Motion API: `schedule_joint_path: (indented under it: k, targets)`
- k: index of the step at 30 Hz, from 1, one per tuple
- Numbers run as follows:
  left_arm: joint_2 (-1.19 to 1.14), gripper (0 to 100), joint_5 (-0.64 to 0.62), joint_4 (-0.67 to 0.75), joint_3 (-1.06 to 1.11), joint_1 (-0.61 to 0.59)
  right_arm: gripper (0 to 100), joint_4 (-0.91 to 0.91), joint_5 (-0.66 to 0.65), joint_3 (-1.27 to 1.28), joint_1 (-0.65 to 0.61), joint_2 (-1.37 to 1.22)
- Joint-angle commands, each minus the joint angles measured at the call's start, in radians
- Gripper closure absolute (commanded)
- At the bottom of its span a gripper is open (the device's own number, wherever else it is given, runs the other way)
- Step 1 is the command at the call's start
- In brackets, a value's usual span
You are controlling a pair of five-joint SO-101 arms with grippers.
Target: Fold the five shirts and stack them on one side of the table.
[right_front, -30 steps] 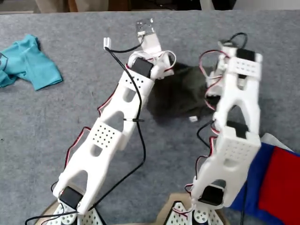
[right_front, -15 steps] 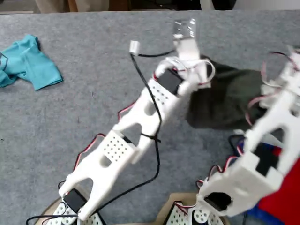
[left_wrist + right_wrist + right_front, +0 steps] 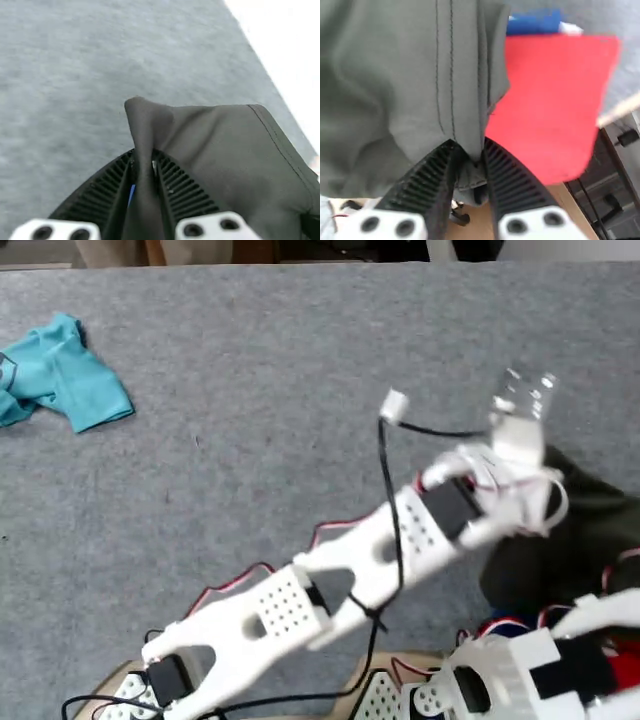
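Note:
Both grippers hold one dark grey-green shirt (image 3: 575, 540) at the table's right side. My left gripper (image 3: 144, 172) is shut on a pinched fold of this shirt (image 3: 220, 150), above the grey table. My right gripper (image 3: 467, 155) is shut on another edge of the shirt (image 3: 405, 85), which hangs over a folded red shirt (image 3: 552, 105) lying on a blue one (image 3: 535, 22). A crumpled teal shirt (image 3: 60, 375) lies at the far left of the table. The left arm (image 3: 400, 540) stretches diagonally toward the right.
The grey table (image 3: 260, 390) spreads wide between the teal shirt and the arms. Its right edge (image 3: 260, 45) runs close to the held shirt. Wooden arm bases (image 3: 380, 690) sit at the near edge.
Both arms have swung to the right, carrying the dark shirt from the middle of the table to the right side, over the red and blue shirts.

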State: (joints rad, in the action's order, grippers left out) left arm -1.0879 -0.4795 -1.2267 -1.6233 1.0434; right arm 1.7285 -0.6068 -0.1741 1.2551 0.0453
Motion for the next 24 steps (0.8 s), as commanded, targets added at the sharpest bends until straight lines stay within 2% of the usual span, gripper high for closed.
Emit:
schedule_joint_path:
  k: [1,7,13,15,18,24]
  targets:
    - [0.076,98,-0.005,0.055,-0.051,0.066,99.4,-0.054,-0.046,0.002,0.122,0.061]
    - [0.07,98,0.0,0.118,-0.049,0.123,99.4,-0.152,-0.048,0.002,0.225,0.059]
    - [0.07,98,0.0,0.152,0.031,0.133,99.0,-0.153,-0.107,0.058,0.234,0.059]
    - [0.074,95,-0.002,0.155,0.046,0.132,98.1,-0.153,-0.12,0.079,0.231,0.059]
    - [0.076,88,-0.005,0.147,0.048,0.132,89.4,-0.152,-0.124,0.091,0.236,0.061]
    - [0.077,88,-0.005,0.143,0.046,0.106,64.4,-0.106,-0.166,0.071,0.239,0.07]
